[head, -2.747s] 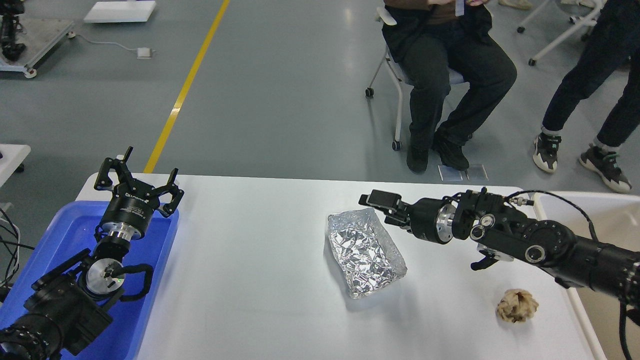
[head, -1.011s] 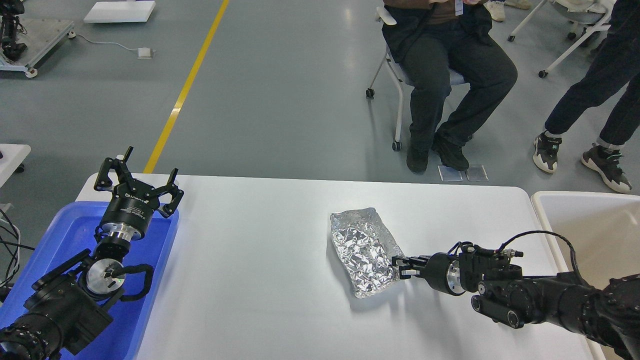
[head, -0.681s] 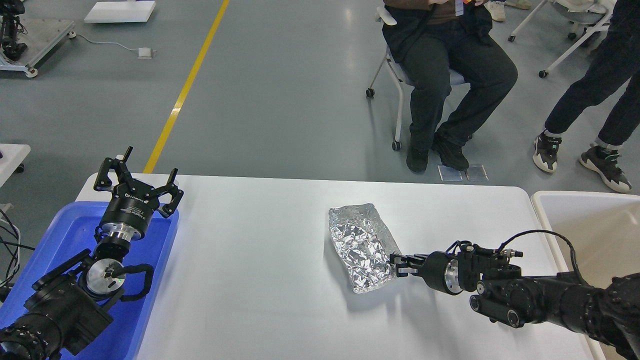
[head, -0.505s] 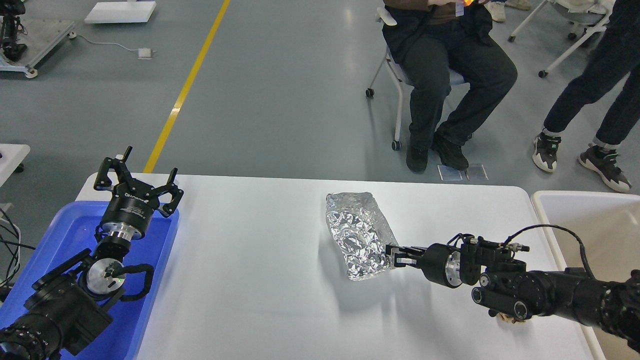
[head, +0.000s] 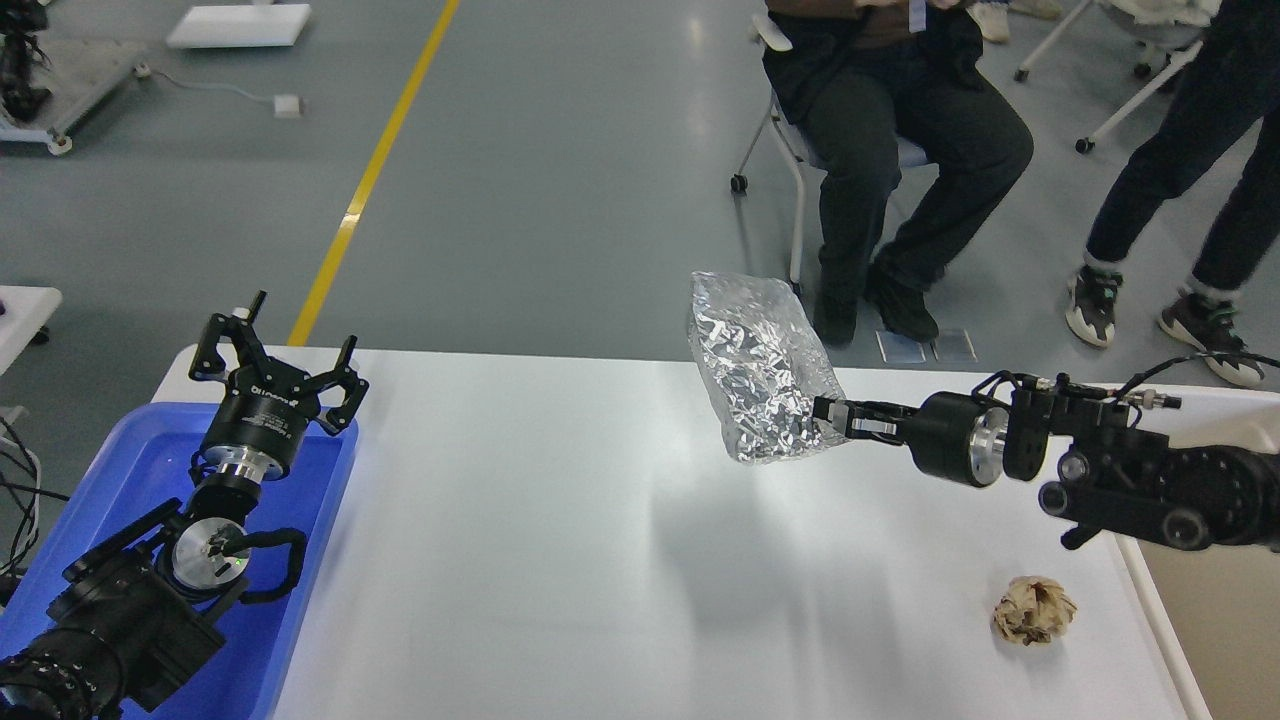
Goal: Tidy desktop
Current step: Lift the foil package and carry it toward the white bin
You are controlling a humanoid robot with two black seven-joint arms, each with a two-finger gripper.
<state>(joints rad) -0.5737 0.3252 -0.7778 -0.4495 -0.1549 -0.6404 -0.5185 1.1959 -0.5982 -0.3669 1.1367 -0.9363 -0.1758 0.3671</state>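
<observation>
The desktop (head: pixel 520 560) is a wide white tabletop with rounded corners. My right gripper (head: pixel 832 417) is shut on the edge of a crumpled silver foil tray (head: pixel 760 380) and holds it tilted in the air above the table's middle. A crumpled brown paper ball (head: pixel 1034 610) lies on the desktop at the front right, below my right arm. My left gripper (head: pixel 272 352) is open and empty above the far end of the blue plastic tray (head: pixel 140 470) at the left.
A white-rimmed beige bin (head: pixel 1215 600) stands against the table's right edge, partly behind my right arm. A seated person (head: pixel 900 130) and a standing person (head: pixel 1180 150) are beyond the far edge.
My right gripper closed on the foil tray's edge, then lifted it off the desktop and carried it up and to the right. The paper ball shows again. The left arm has not moved.
</observation>
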